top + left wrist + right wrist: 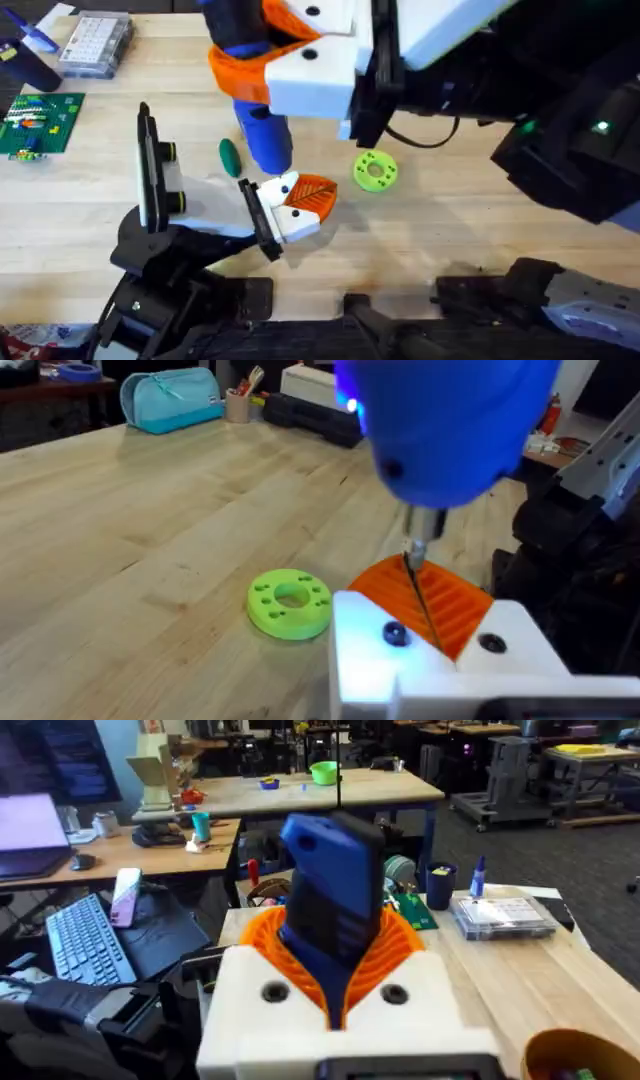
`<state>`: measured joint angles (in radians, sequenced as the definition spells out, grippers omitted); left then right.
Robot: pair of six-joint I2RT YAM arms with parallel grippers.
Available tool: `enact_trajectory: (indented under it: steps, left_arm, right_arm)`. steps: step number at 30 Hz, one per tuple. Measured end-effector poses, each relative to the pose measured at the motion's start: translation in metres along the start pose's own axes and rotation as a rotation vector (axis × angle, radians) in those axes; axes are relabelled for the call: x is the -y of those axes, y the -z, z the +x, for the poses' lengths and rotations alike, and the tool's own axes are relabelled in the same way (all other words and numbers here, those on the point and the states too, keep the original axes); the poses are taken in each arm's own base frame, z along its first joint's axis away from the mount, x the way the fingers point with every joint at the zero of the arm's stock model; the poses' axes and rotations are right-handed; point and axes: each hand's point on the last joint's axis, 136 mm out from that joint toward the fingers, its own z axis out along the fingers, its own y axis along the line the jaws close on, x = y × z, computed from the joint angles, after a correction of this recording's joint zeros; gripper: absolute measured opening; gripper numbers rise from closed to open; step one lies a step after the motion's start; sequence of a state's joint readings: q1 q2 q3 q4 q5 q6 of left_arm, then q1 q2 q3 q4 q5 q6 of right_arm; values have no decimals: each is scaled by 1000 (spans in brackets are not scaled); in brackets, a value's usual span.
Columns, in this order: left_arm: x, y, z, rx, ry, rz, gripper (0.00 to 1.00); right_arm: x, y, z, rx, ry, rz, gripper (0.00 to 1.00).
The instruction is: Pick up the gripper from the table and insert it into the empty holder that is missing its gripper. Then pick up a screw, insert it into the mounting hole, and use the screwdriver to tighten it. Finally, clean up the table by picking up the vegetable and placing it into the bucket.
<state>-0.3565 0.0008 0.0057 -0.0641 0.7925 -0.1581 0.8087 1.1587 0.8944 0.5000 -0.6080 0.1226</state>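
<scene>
Right gripper (290, 50) is raised high under the overhead camera, large and blurred, orange pads clenched around the blue screwdriver (262, 135), which points down toward the table. Its tip (413, 552) sits just over the orange gripper (430, 600). That gripper (312, 192) is seated in the white holder (290, 218), held well above the table by the left gripper (268, 208); its jaw state can't be told. Vegetable (230, 155) lies just left of the screwdriver. Lime disc (375, 170) sits to the right.
</scene>
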Motion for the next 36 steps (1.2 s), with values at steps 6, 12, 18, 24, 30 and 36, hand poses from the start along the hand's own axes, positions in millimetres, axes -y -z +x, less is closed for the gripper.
enact_trajectory:
  steps: [6,12,18,24,30,36]
  left_arm:
    - [0,0,0,0,0,0,16]
    - [0,0,0,0,0,0,16]
    - [0,0,0,0,0,0,16]
    - [0,0,0,0,0,0,16]
    - [0,0,0,0,0,0,16]
    - [0,0,0,0,0,0,16]
  right_arm:
    - [1,1,9,-8,-7,3,34]
    - [2,3,22,-27,-22,9,34]
    - [2,3,25,-33,-26,12,34]
    - [-2,-4,30,-33,-28,-8,34]
    - [-1,-7,36,-44,-37,-12,34]
    - [-2,-7,34,-38,-32,-13,34]
